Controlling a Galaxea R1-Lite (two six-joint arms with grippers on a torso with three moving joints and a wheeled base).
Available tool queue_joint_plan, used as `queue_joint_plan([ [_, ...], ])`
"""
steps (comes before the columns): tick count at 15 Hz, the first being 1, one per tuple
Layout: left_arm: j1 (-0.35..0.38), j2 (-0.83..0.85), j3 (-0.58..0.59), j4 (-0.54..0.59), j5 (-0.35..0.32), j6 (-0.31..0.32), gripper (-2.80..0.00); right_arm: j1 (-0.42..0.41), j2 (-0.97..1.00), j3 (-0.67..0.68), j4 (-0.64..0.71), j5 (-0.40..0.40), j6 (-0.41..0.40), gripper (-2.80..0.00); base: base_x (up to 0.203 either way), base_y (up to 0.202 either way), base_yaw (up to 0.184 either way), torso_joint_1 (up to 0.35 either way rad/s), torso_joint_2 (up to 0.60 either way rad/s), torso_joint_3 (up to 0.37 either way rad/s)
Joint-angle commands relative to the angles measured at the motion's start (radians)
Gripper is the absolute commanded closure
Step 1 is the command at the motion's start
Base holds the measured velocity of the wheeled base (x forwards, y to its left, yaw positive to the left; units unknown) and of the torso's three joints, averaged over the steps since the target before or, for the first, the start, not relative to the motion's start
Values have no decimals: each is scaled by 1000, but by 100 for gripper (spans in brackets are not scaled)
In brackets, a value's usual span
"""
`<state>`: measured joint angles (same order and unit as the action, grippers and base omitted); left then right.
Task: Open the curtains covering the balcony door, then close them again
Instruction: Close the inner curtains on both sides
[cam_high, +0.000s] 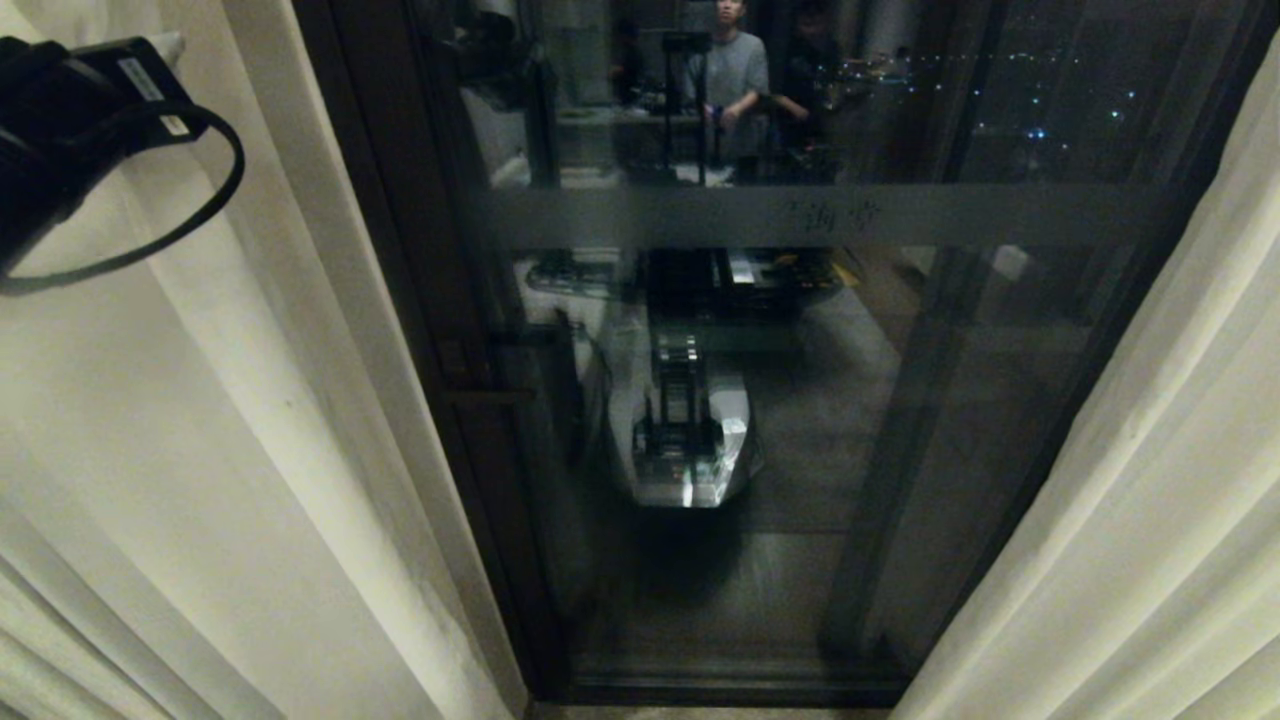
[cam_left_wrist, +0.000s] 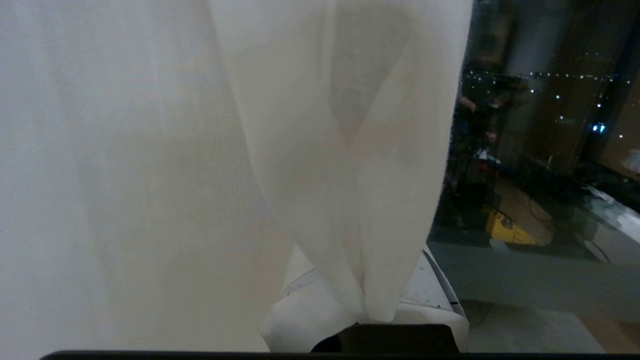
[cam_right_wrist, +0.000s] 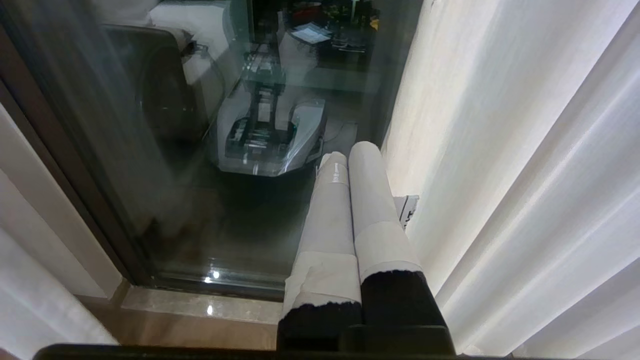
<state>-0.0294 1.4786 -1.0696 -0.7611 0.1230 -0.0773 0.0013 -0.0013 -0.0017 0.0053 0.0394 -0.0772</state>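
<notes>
Curtains hang parted: the left curtain (cam_high: 200, 420) and right curtain (cam_high: 1150, 480) flank the balcony door (cam_high: 700, 400), whose dark glass mirrors the robot's base and two people in the room. Draped fabric hides the left hand (cam_left_wrist: 365, 312), which pinches the left curtain's edge. The right hand (cam_right_wrist: 352, 170) hangs pressed shut and empty above the stone sill (cam_right_wrist: 200, 310).

open gap between the curtains (cam_high: 250, 470), balcony door (cam_high: 760, 400) glass blocks passage ahead
</notes>
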Motion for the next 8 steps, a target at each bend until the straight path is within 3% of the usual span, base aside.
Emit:
queue_joint_plan([
  [1,0,-20,20,-6,1,1,0,0,1,0,1,1,-1,0,0,0,0,0,0,0],
  [4,-4,-21,17,-1,-2,2,0,0,1,0,0,1,-1,0,0,0,0,0,0,0],
  [8,-17,-21,20,-1,-2,2,0,0,1,0,-1,1,-1,0,-1,-150,3,4,2,1],
])
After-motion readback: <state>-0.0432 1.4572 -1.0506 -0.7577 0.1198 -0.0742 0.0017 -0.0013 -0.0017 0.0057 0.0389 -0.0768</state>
